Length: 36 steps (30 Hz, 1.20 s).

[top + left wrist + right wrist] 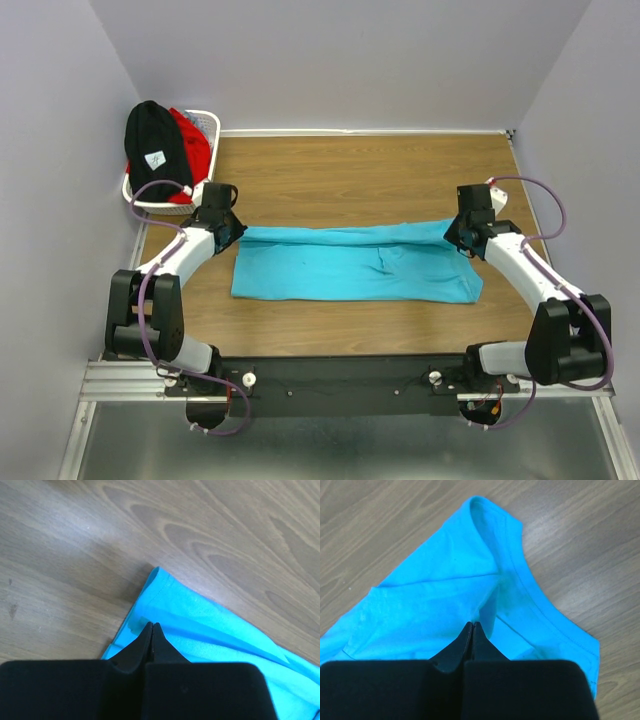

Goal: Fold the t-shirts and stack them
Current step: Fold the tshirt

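The turquoise t-shirt lies as a long folded band across the middle of the table. My left gripper is shut on its far left corner, and its cloth spreads past the closed tips. My right gripper is shut on its far right corner, where a fold of cloth rises into the closed tips. The far edge runs taut between the two grippers. The black t-shirt with a small white label and the red t-shirt sit in the basket.
The white lattice basket stands on the table's far left corner against the wall. The wooden table shows bare wood behind the turquoise shirt. Purple walls close in on three sides.
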{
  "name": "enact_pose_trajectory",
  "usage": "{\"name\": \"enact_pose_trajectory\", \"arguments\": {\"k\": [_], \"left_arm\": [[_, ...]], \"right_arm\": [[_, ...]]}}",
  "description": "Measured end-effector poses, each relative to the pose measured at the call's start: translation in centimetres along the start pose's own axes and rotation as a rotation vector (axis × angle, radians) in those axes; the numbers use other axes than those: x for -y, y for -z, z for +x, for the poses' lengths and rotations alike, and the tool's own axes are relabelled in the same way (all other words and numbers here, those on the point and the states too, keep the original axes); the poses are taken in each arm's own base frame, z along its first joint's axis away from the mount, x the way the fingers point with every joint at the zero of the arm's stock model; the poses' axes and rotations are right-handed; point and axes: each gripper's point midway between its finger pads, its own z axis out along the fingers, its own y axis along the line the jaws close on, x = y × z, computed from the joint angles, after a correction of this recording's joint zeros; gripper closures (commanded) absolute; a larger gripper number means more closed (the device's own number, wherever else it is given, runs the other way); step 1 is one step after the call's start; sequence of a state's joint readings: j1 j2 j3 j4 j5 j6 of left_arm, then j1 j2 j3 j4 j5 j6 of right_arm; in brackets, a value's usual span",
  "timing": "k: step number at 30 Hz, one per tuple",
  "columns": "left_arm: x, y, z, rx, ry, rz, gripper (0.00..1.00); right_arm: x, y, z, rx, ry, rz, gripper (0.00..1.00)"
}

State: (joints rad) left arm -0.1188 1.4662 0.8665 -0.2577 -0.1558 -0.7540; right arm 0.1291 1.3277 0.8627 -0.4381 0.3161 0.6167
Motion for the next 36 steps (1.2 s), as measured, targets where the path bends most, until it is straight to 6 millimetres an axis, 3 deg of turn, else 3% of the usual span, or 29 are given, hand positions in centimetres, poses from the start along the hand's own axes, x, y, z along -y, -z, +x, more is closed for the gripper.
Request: {"name": "enact_pose_trajectory", "arguments": {"k": [9,36], "left_arm": [[-0.4,-0.2,0.9,-0.021,0.010,0.001,1.00],[-1.2,-0.2,1.0,-0.028,0.034,-0.006,1.00]], "right_arm": [[0.2,0.5,0.4,-0.002,-0.014,-0.008,0.97],[2.3,0.8,2.1,-0.023,-0.052,0.022,0.95]]}}
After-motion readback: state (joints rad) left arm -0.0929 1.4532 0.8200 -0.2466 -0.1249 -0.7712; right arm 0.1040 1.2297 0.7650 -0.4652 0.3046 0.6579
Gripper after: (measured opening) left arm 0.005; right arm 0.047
